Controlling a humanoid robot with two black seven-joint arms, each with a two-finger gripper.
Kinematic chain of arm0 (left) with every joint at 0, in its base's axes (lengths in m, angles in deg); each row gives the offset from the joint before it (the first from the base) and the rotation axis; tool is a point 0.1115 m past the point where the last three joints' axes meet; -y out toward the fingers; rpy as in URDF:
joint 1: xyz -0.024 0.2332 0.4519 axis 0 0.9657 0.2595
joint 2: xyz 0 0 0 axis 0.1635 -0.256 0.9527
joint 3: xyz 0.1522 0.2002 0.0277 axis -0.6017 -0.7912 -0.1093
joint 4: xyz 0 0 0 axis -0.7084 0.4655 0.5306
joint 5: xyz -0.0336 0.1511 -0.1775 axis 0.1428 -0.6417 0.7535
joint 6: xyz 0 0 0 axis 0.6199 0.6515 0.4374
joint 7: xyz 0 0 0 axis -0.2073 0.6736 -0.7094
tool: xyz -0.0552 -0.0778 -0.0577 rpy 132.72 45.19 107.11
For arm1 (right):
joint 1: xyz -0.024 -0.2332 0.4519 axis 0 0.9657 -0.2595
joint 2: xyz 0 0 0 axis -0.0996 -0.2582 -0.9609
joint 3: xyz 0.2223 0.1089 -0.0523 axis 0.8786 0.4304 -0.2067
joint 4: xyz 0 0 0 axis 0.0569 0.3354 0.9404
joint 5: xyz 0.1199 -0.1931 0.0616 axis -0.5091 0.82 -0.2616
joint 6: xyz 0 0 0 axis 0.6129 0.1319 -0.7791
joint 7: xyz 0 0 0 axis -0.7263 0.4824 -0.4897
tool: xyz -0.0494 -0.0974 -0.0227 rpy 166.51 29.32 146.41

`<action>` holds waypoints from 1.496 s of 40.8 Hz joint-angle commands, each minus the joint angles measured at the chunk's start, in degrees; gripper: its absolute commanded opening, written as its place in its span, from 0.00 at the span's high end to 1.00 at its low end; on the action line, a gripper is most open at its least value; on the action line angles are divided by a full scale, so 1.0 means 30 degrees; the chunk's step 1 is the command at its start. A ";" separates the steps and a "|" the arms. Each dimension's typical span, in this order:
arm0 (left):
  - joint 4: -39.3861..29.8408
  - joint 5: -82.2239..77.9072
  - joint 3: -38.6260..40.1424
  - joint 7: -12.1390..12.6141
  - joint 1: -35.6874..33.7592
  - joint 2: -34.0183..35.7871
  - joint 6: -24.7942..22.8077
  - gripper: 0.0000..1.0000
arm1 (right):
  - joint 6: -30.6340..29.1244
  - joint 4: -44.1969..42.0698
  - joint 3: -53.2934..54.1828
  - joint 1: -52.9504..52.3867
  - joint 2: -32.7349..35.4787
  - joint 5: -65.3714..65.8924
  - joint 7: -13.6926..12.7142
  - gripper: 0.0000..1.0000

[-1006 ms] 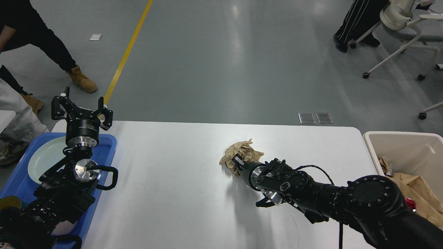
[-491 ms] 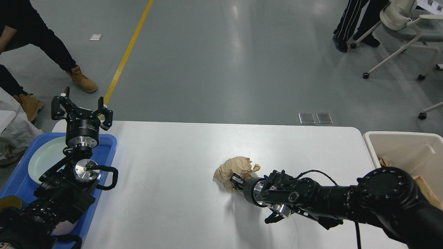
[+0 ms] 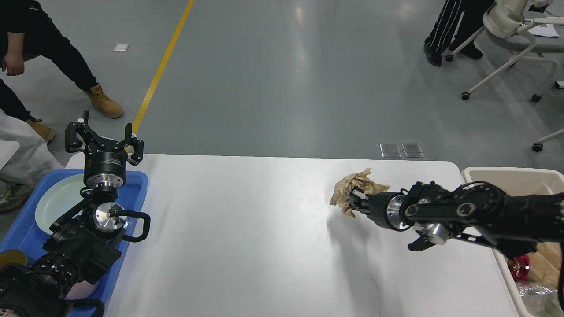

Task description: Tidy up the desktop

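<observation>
Two black arms reach over the white desk [image 3: 246,237]. Nearest, at the lower left of the frame, the left arm rises over a blue tray [image 3: 134,185] that holds a pale plate [image 3: 57,198]; the left gripper [image 3: 104,141] stands upright with its fingers spread wide and nothing between them. At the lower right edge, a beige bin [image 3: 511,176] sits just beside the desk's right end with scraps in it. The right gripper [image 3: 354,199] points toward the left of the frame, its fingers closed into a crumpled brown paper wad [image 3: 352,187], which appears lifted off the desk, a shadow lying below it. The wad sits at the fingertips, right of the frame's centre; the bin lies to its right, back along the arm, so I judge a pull rightward comes next. The left arm is the nearer. Farther off, grey floor, a yellow line [image 3: 163,66], people's legs and a wheeled chair [image 3: 511,48] fill the top.
</observation>
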 commanded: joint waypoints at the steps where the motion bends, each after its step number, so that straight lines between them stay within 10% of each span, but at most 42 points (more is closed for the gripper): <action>1: -0.0001 0.0000 0.0000 -0.0009 -0.0010 0.0000 0.0000 0.03 | -0.1216 0.2019 0.0153 -0.2320 0.2792 0.0154 -0.0015 1.00; 14: -0.0001 0.0000 0.0000 -0.0009 -0.0010 0.0000 0.0000 0.03 | -0.3826 0.1410 0.0534 -0.7100 0.8507 0.0154 -0.0015 1.00; 34: -0.0001 0.0000 0.0000 -0.0009 -0.0010 0.0000 0.0000 0.03 | -0.3329 -0.5504 0.1061 0.1157 1.0678 -0.0168 0.0014 1.00; 37: -0.0001 0.0000 0.0000 -0.0009 -0.0010 0.0000 0.0000 0.04 | -0.3299 -0.6412 0.1149 0.2534 1.0299 -0.0168 0.0014 0.79; 43: -0.0001 0.0000 0.0000 -0.0009 -0.0010 0.0000 0.0000 0.03 | -0.2364 -0.9953 0.1442 0.4849 0.8455 -0.0168 0.0014 0.00; 56: -0.0001 0.0000 0.0000 -0.0009 -0.0010 0.0000 0.0000 0.03 | -0.2391 -1.4180 0.1822 0.8398 0.4877 -0.2654 -0.0015 0.00; 61: -0.0001 0.0000 0.0000 0.0020 -0.0010 0.0000 0.0000 0.03 | -0.2275 -1.4297 0.7748 0.8106 0.3972 -0.3186 0.0188 0.00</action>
